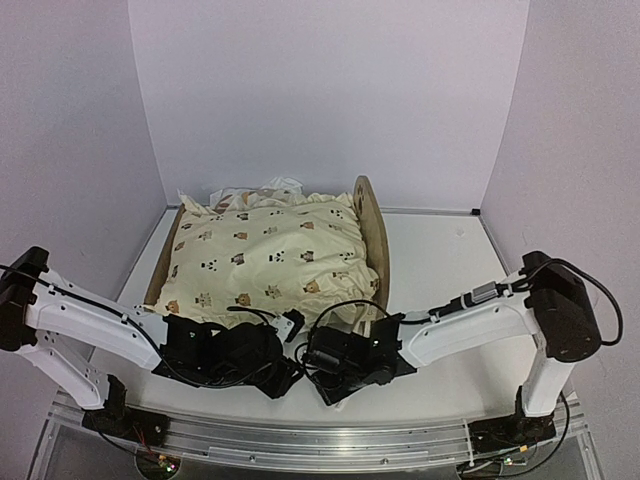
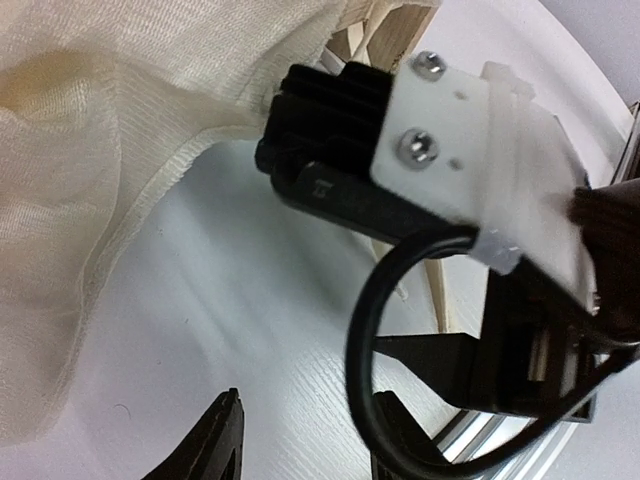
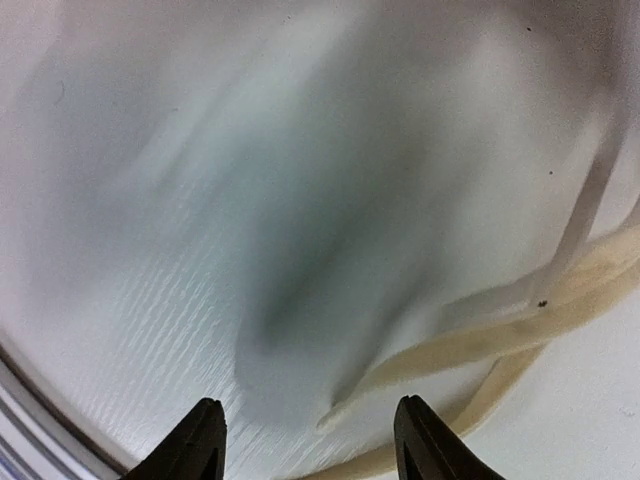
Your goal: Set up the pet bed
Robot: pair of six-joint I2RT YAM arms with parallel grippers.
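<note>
The small light plywood pet bed (image 1: 373, 235) with rounded end boards stands on the white surface (image 1: 440, 270), left of centre and toward the far wall. From above only its two end boards show, one at the left and one at the right. A cream animal-print ruffled quilt (image 1: 265, 255) lies spread over the frame between them. It hides the base, and its near edge hangs over the near side of the bed. Some crumpled white fabric (image 1: 270, 188) bunches at the far edge behind the quilt; what it is cannot be told.

Both arms reach low and inward, meeting close together just on the near side of the bed. The left hand (image 2: 308, 425) is released: its two dark fingers stand apart with bare surface between them, grasping nothing. In its wrist view the quilt's thin cream edge hangs at the left, apart from the fingers. Ahead of it sits the black-and-white wrist housing (image 2: 450, 150) of the right arm, with a looped black cable (image 2: 365, 330).

The right hand (image 3: 310, 430) is released too, its fingers spread with a cream fabric tie between them. Its wrist view is blurred. Thin cream fabric ties cross the lower right, one reaching between the fingers and behind the right one.
</note>
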